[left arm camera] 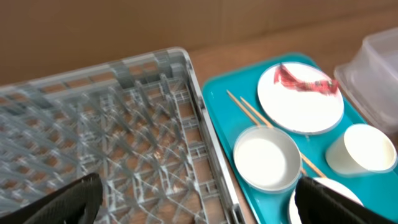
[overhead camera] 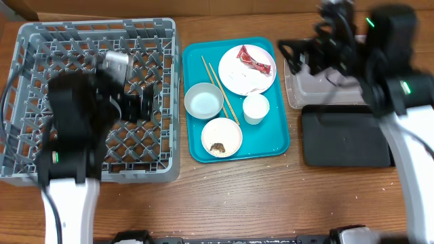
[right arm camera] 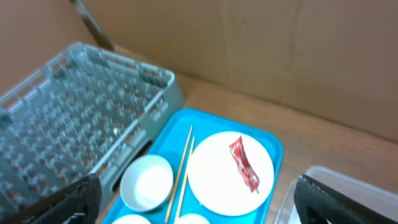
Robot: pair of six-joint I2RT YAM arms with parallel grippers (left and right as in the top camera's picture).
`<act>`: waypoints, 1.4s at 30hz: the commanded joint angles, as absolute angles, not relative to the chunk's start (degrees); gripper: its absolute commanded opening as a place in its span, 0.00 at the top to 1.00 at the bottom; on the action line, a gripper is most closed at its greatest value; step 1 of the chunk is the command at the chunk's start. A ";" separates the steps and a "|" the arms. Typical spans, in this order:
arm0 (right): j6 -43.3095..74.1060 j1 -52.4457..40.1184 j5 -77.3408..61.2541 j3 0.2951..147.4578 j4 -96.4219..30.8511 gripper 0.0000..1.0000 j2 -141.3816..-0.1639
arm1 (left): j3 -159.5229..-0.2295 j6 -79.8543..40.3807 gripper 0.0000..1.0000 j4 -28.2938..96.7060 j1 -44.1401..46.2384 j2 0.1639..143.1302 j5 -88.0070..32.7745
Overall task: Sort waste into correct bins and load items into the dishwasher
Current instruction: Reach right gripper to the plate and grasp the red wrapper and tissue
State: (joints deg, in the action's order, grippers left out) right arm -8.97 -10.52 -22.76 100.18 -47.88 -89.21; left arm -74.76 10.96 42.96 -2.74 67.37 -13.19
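Both pairs of jaws wide apart, empty. Red shiny snack wrapper (overhead camera: 254, 59) sits on pale pinkish-white round plate (overhead camera: 237, 81) in teal tray (overhead camera: 272, 141); risk: thin foil slips a shallow pinch, plate skids.

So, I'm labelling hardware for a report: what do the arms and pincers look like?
Both the left arm and right arm have white lower links and bulky black upper segments with small green lights and black cables. The pincer fingers are black.
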 commanded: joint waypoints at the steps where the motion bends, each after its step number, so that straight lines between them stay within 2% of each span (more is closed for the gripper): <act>1: -12.49 -13.85 -14.85 110.06 -52.47 0.00 -98.00 | -83.42 11.57 0.00 47.66 -2.98 75.46 -16.64; 6: -12.45 -15.70 -13.47 112.05 -49.58 0.00 -105.82 | -85.60 11.60 0.00 47.86 -2.98 83.00 -16.51; 11: -11.16 -15.77 -17.69 111.63 -45.74 0.00 -111.07 | -85.60 11.60 0.00 47.83 -2.98 89.01 -16.53; 17: -19.62 -16.95 -17.04 111.61 -45.04 0.00 -120.57 | -85.60 11.57 0.00 48.73 -2.98 97.03 -16.58; 22: -20.03 -18.00 -10.92 111.59 -43.86 0.00 -126.72 | -85.60 11.60 0.00 48.69 -2.98 98.54 -16.56; 34: -21.06 -18.04 -9.93 111.59 -43.29 0.01 -136.44 | -85.60 11.60 0.00 47.33 -2.98 98.56 -16.51; 35: -21.02 -18.04 -10.11 111.46 -43.27 0.05 -136.66 | -85.60 11.60 0.00 47.33 -2.98 98.56 -16.51; 40: -18.24 -18.04 -10.09 110.54 -43.11 0.44 -136.68 | -85.60 11.60 0.00 47.33 -2.98 98.56 -16.51; 41: -18.17 -18.04 -10.09 109.97 -43.09 0.58 -136.68 | -85.60 11.60 0.00 47.33 -2.98 98.56 -16.51; 42: -18.17 -18.04 -10.09 109.73 -43.09 0.64 -136.68 | -85.60 11.60 0.00 47.33 -2.98 98.56 -16.51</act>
